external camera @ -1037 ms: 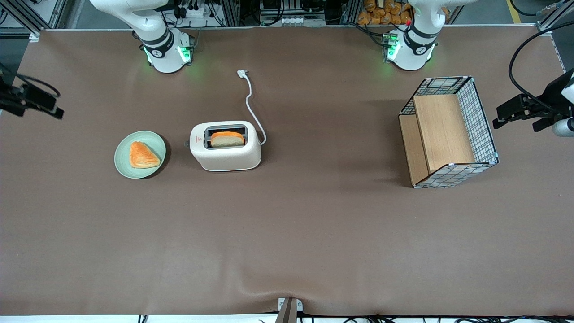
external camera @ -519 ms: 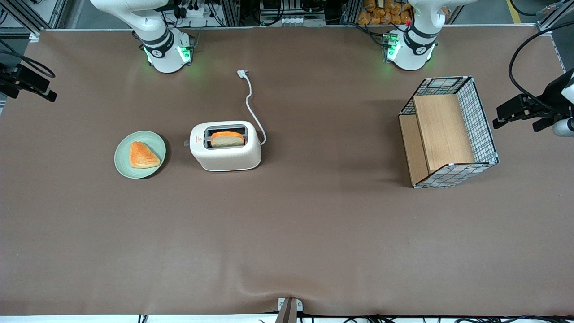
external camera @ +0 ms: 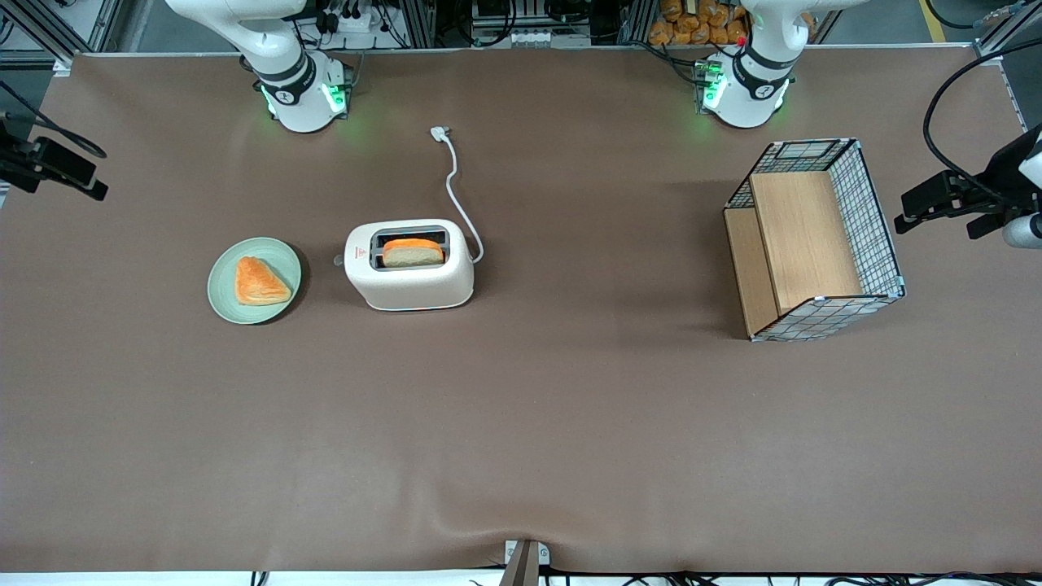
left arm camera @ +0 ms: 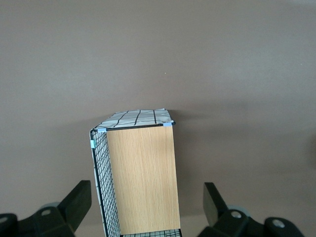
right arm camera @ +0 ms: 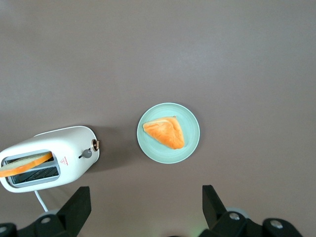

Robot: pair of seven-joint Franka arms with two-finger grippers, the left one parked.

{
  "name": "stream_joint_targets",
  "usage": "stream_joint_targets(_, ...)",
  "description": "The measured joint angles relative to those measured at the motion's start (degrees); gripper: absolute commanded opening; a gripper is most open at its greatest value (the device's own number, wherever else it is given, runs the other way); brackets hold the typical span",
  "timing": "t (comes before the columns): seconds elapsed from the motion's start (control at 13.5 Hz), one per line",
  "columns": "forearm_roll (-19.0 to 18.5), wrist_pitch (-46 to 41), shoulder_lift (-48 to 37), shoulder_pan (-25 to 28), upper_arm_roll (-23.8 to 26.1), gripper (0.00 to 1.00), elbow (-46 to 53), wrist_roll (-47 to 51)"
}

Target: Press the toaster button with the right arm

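while open, the gripper (right arm camera: 146,211) hovers well apart from the toaster (right arm camera: 47,164).

light: even, bright, from overhead | shadows: soft, short, beside the cream-white rounded toaster (external camera: 409,264) and the wire-and-wood basket (external camera: 814,240) | glare: green glow at both arm bases | focus: sharp throughout, no blur | black two-finger gripper (external camera: 57,167): dark, little detail

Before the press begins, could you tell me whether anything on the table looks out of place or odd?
Only the basket stands out: it lies tipped on its side. The toaster stands upright with a slice in its slot, and the hand hovers open at the working arm's end.
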Motion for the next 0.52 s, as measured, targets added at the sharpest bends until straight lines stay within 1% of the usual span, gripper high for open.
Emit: stream_joint_targets(0.52, 0.00, 0.12, 3.55, -0.24, 0.34, 1.00, 3.31, -0.62)
